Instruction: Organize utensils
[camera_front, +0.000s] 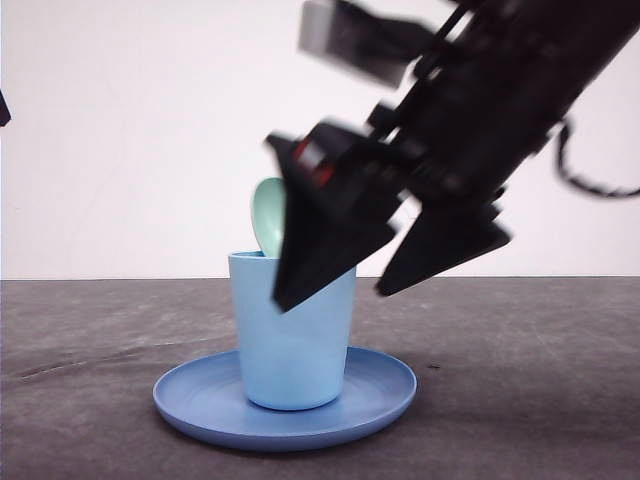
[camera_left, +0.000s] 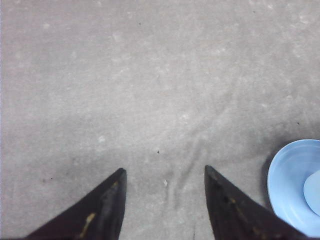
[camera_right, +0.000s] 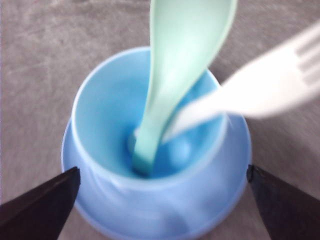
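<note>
Smooth plastic with a soft satin sheen on the light blue cup (camera_front: 290, 335) and the round blue plate (camera_front: 380, 395) beneath it. Same smooth, faintly glossy plastic on the mint-green spoon (camera_right: 175, 75); a flatter, milky plastic look on the white fork (camera_right: 260, 87), though blurred. Matt, dull black on the right gripper (camera_front: 340, 275) fingers, likely hard plastic; similar matt black, lightly scuffed, on the left gripper (camera_left: 165, 200) fingers. Grey, matt, slightly mottled and streaked on the table (camera_left: 150, 75), material unclear.
</note>
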